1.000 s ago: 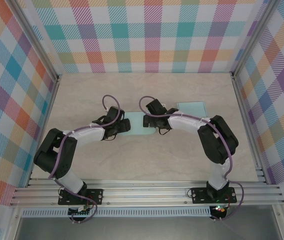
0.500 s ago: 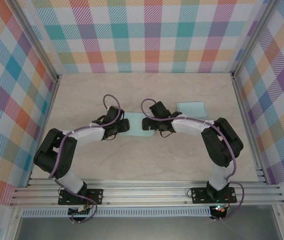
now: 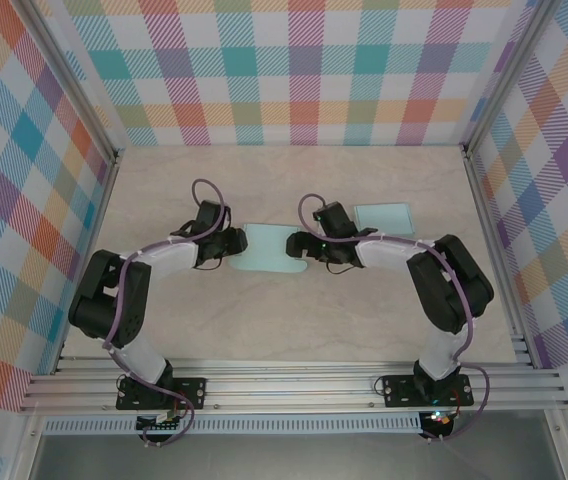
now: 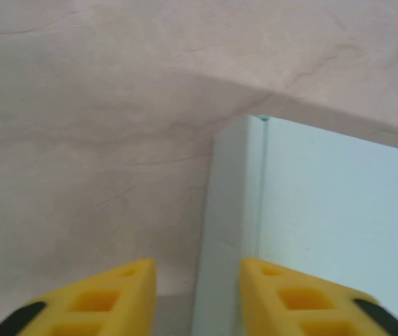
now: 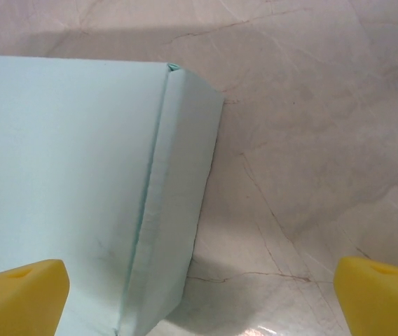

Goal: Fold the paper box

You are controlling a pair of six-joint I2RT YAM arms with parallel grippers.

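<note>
Flat pale-mint paper box (image 3: 267, 250) lies on the bench (image 3: 294, 330), one side flap between the parted, non-gripping jaws of left pincer (image 4: 195, 283), the opposite flap inside the wide-released right pincer (image 5: 199, 283); judged light, thin, crease-prone: take flaps at edges.

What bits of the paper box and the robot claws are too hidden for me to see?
Top view: the arms hide where the left claw and right claw meet the paper box, so touching is unclear.
Left wrist view: the picture's right and bottom edges cut the box off; the yellow fingers are blurry.
Right wrist view: the left and bottom edges cut the box off.
Top view: second sheet too small to show folds.
</note>
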